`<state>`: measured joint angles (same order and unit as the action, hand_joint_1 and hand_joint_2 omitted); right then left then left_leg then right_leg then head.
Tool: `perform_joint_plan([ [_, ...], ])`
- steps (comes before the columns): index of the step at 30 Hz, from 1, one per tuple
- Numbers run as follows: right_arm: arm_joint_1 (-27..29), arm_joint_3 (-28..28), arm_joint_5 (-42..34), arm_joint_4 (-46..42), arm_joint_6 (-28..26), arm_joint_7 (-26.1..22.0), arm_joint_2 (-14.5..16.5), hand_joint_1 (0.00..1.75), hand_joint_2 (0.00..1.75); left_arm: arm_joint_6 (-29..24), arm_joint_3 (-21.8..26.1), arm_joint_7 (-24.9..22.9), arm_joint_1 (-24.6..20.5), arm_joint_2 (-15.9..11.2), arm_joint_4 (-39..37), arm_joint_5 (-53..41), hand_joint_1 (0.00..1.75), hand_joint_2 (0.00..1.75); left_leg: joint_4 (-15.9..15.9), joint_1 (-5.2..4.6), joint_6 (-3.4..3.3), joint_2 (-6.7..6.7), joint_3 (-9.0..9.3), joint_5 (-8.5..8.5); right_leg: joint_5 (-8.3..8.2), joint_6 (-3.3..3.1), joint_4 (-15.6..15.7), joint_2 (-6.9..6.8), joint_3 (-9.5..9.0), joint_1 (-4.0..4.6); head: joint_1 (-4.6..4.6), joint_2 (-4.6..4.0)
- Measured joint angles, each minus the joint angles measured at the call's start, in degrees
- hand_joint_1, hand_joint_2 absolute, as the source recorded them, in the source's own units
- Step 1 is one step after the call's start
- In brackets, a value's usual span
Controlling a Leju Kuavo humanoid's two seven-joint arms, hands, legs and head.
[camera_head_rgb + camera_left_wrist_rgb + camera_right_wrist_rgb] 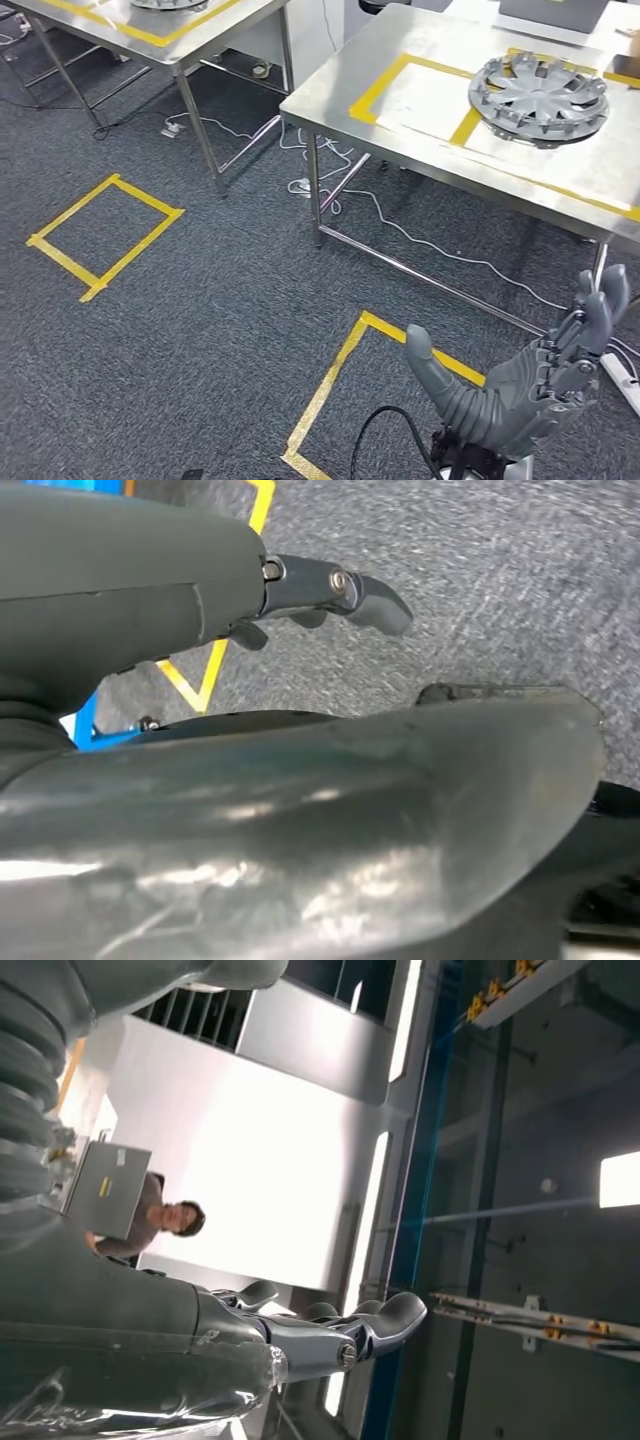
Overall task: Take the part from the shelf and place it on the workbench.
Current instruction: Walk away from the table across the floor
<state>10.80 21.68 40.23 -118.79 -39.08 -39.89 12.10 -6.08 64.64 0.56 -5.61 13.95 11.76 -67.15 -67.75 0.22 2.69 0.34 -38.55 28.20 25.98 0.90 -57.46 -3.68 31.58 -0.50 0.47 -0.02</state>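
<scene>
A grey spoked wheel-cover part (539, 97) lies flat on the steel workbench (423, 130), inside a yellow tape outline at the bench's right end. My right hand (528, 385) is low at the right, well short of the bench, palm up, fingers spread and nothing in it. In the right wrist view that right hand (317, 1335) stretches its fingers toward the ceiling. In the left wrist view my left hand (226, 590) hangs over the carpet with a finger bent at the tip and nothing held.
A second steel table (189, 40) stands at the back left with another grey part (167, 3) on it. Yellow tape squares (106, 235) mark the carpet. White cables (423, 245) and a power strip (623, 375) lie under the bench. A person (170, 1218) sits behind a laptop.
</scene>
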Motion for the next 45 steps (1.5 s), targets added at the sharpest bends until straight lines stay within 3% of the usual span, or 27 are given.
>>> perform_joint_plan([
  [2, 0.0, 0.0, 0.2, 0.0, 0.0, 0.0, 0.0, 0.00, 1.75, 0.0, 0.0, 0.0, -0.1, 0.0, 0.0, 0.0, 0.00, 0.00, 7.6, -0.14, -0.27, 3.07, 4.17, -2.86, 0.31, 0.45, -0.2, -1.18, -0.13, 0.36, -0.15, 0.00],
  [4, 0.0, 0.0, 0.6, 0.0, 0.0, 0.0, 0.0, 0.00, 1.75, 0.0, -0.1, 0.0, -0.3, 0.1, 0.0, -0.1, 0.00, 0.00, 10.8, -0.36, -1.04, 4.44, 5.62, -3.32, 0.58, 1.01, -0.3, -2.24, -0.28, 0.80, -0.14, 0.01],
  [6, 0.0, 0.0, 0.9, 0.0, 0.0, 0.0, 0.0, 0.00, 1.75, 0.1, -0.2, 0.0, -0.2, 0.1, 0.0, -0.1, 0.00, 0.00, 10.9, -0.39, -1.99, 2.88, 5.42, -3.39, 0.82, 1.55, -0.2, -3.37, -0.56, 0.78, 0.00, 0.01],
  [8, 0.0, -0.1, 1.0, 0.0, 0.0, 0.0, 0.0, 0.00, 1.75, 0.1, -0.2, -0.1, 0.0, 0.1, 0.0, -0.1, 0.00, 0.00, 11.0, -0.22, -2.70, 1.41, 5.42, -3.62, 2.40, 2.13, -2.0, -1.55, -0.06, 0.50, 0.10, 0.00],
  [10, 0.0, -0.1, 1.0, 0.0, 0.0, 0.0, 0.0, 0.00, 1.75, 0.1, -0.3, -0.1, -0.1, 0.1, 0.0, -0.1, 0.00, 0.00, 11.1, -0.10, -3.20, -0.02, 5.33, -3.83, 6.01, 2.41, -8.4, 1.96, 2.72, 0.33, 0.37, 0.00],
  [12, 0.0, -0.1, 1.0, 0.0, 0.0, 0.0, 0.0, 0.00, 1.75, 0.1, -0.3, -0.1, -0.1, 0.1, 0.0, -0.1, 0.00, 0.00, 11.1, -0.17, -3.44, -1.60, 5.18, -3.96, 8.87, 2.37, -15.8, 3.33, 6.40, 0.36, 0.52, 0.00],
  [13, 0.0, -0.1, 1.0, 0.0, 0.0, 0.0, 0.0, 0.00, 1.75, 0.1, -0.3, -0.1, -0.1, 0.1, 0.0, -0.1, 0.00, 0.00, 11.1, -0.19, -3.46, -2.39, 5.15, -4.00, 8.91, 2.31, -17.3, 3.50, 7.32, 0.38, 0.55, 0.00],
  [14, 0.0, -0.1, 1.0, 0.0, 0.0, 0.0, 0.0, 0.00, 1.75, 0.1, -0.3, -0.1, -0.1, 0.1, 0.0, -0.1, 0.00, 0.00, 11.0, -0.20, -3.43, -3.20, 5.17, -4.03, 7.85, 2.22, -16.7, 3.61, 7.19, 0.36, 0.55, 0.01],
  [15, 0.0, -0.1, 1.1, 0.0, 0.0, 0.0, 0.0, 0.00, 1.75, 0.0, -0.3, -0.1, 0.0, 0.1, 0.0, -0.1, 0.00, 0.00, 11.0, -0.18, -3.36, -4.07, 5.22, -4.07, 5.79, 2.10, -13.6, 3.93, 5.86, 0.29, 0.55, 0.01],
  [17, 0.0, -0.1, 1.1, 0.0, 0.0, 0.0, 0.0, 0.00, 1.75, 0.0, -0.3, -0.1, -0.1, 0.1, 0.0, -0.1, 0.00, 0.00, 10.9, -0.17, -3.01, -5.68, 5.18, -4.18, 2.08, 1.97, -5.4, 6.28, 2.12, -0.07, 0.55, 0.01],
  [19, 0.0, -0.1, 1.1, 0.0, 0.0, 0.0, 0.0, 0.00, 1.75, -0.1, -0.3, -0.1, -0.1, 0.1, 0.0, -0.1, 0.00, 0.00, 10.9, -0.14, -2.37, -6.91, 4.78, -4.40, 0.90, 1.83, -1.1, 8.12, 0.13, -0.24, 0.50, 0.00],
  [21, 0.0, -0.1, 1.1, 0.0, 0.0, 0.0, 0.0, 0.00, 1.75, -0.1, -0.3, -0.1, 0.0, 0.1, 0.0, -0.1, 0.00, 0.00, 11.0, 0.07, -1.63, -7.81, 4.33, -4.75, 0.73, 1.31, -0.8, 7.46, 0.07, -0.10, 0.45, 0.00],
  [22, 0.0, -0.1, 1.1, 0.0, 0.0, 0.0, 0.0, 0.00, 1.75, -0.1, -0.3, -0.1, 0.1, 0.1, 0.0, -0.1, 0.00, 0.00, 10.9, 0.10, -1.33, -7.31, 4.15, -4.67, 0.55, 0.97, -0.7, 6.87, 0.06, -0.08, 0.42, 0.00],
  [24, 0.0, 0.0, 1.1, 0.0, 0.0, -0.1, 0.0, 0.00, 1.75, -0.1, -0.3, -0.1, 0.0, 0.1, 0.0, -0.1, 0.00, 0.00, 8.0, -0.06, -0.86, -4.50, 2.67, -2.62, 0.29, 0.28, -0.3, 5.42, -0.02, -0.13, 0.09, 0.00],
  [26, 0.1, 0.0, 1.1, 0.0, 0.0, -0.1, 0.0, 0.00, 1.75, -0.3, -0.3, 0.1, -0.1, 0.1, 0.0, 0.4, 0.00, 0.00, 0.8, -0.19, -0.49, -1.77, -0.78, 1.27, 0.27, -0.07, -0.3, 3.78, 0.04, 0.03, -0.22, 0.00],
  [28, 0.1, 0.0, 1.4, 0.0, 0.0, -0.1, 0.0, 0.00, 1.75, -0.6, -0.1, 0.7, -0.1, 0.0, 0.0, 1.2, 0.00, 0.00, -4.5, -0.17, -0.32, -1.22, -3.34, 3.06, 0.31, -0.16, -0.3, 2.03, 0.15, 0.12, -0.24, 0.01],
  [30, 0.1, 0.0, 1.7, 0.0, 0.0, 0.0, 0.0, 0.00, 1.75, -0.8, 0.0, 1.2, 0.0, -0.1, 0.0, 1.4, 0.00, 0.00, -2.2, -0.16, -0.35, -0.81, -1.88, 0.90, 0.39, -0.11, -0.3, 0.43, 0.11, 0.14, -0.25, 0.01],
  [32, 0.0, 0.0, 1.8, 0.0, 0.0, 0.0, 0.0, 0.00, 1.75, -0.7, 0.0, 1.4, -0.1, -0.3, 0.0, 1.0, 0.00, 0.00, 5.1, -0.24, -0.48, 1.68, 2.45, -2.24, 0.64, 0.25, -0.4, -0.89, -0.04, 0.39, -0.32, 0.01],
  [34, 0.0, 0.0, 1.7, 0.0, 0.0, 0.0, 0.0, 0.00, 1.75, -0.5, 0.0, 1.5, -0.4, -0.4, 0.0, 0.8, 0.00, 0.00, 9.9, -0.38, -1.06, 3.60, 5.05, -3.33, 0.94, 0.82, -0.6, -2.00, -0.07, 0.78, -0.40, 0.01],
  [36, 0.0, 0.0, 1.2, 0.1, 0.0, 0.0, 0.0, 0.00, 1.75, -0.5, -0.1, 1.5, -0.4, -0.4, 0.0, 0.7, 0.00, 0.00, 10.7, -0.49, -1.91, 2.67, 5.12, -3.27, 1.07, 1.35, -0.5, -3.27, -0.26, 0.91, -0.40, 0.01],
  [37, 0.0, 0.0, 0.9, 0.1, 0.0, 0.0, 0.0, 0.00, 1.75, -0.6, 0.0, 1.5, -0.3, -0.3, 0.0, 0.7, 0.00, 0.00, 10.8, -0.42, -2.23, 2.01, 5.12, -3.36, 1.31, 1.67, -0.6, -3.17, -0.38, 0.82, -0.35, 0.01],
  [39, 0.0, -0.1, 0.5, 0.1, 0.0, -0.1, 0.0, 0.00, 1.75, -0.7, 0.0, 1.5, -0.1, -0.3, 0.0, 0.9, 0.00, 0.00, 11.0, -0.18, -2.91, 0.66, 5.23, -3.59, 3.30, 2.20, -3.4, -0.73, 0.61, 0.57, -0.10, 0.00],
  [41, 0.0, -0.1, 0.3, 0.1, 0.0, -0.1, 0.0, 0.00, 1.75, -0.8, 0.0, 1.5, -0.2, -0.3, 0.0, 1.0, 0.00, 0.00, 11.0, -0.09, -3.34, -0.67, 5.18, -3.73, 6.97, 2.43, -10.8, 2.44, 4.10, 0.42, 0.24, 0.01],
  [42, 0.0, -0.1, 0.2, 0.1, 0.0, -0.1, 0.0, 0.00, 1.75, -0.8, 0.0, 1.5, -0.2, -0.3, 0.0, 1.0, 0.00, 0.00, 11.0, -0.11, -3.45, -1.42, 5.15, -3.76, 8.44, 2.44, -14.7, 3.10, 6.11, 0.41, 0.32, 0.01],
  [43, 0.0, -0.1, 0.2, 0.1, 0.0, -0.1, 0.0, 0.00, 1.75, -0.8, 0.0, 1.5, -0.2, -0.3, 0.0, 1.0, 0.00, 0.00, 11.0, -0.13, -3.46, -2.23, 5.16, -3.77, 8.93, 2.41, -17.2, 3.39, 7.50, 0.42, 0.34, 0.01],
  [44, 0.0, -0.2, 0.2, 0.1, 0.0, -0.1, 0.0, 0.00, 1.75, -0.8, 0.0, 1.5, -0.2, -0.3, 0.0, 1.0, 0.00, 0.00, 11.0, -0.13, -3.45, -3.07, 5.20, -3.78, 8.26, 2.33, -17.5, 3.52, 7.89, 0.43, 0.36, 0.01],
  [45, 0.0, -0.2, 0.1, 0.1, 0.0, -0.1, 0.0, 0.00, 1.75, -0.8, 0.0, 1.5, -0.2, -0.3, 0.0, 1.1, 0.00, 0.00, 11.0, -0.12, -3.40, -3.93, 5.27, -3.81, 6.58, 2.21, -15.5, 3.73, 7.11, 0.39, 0.36, 0.00],
])
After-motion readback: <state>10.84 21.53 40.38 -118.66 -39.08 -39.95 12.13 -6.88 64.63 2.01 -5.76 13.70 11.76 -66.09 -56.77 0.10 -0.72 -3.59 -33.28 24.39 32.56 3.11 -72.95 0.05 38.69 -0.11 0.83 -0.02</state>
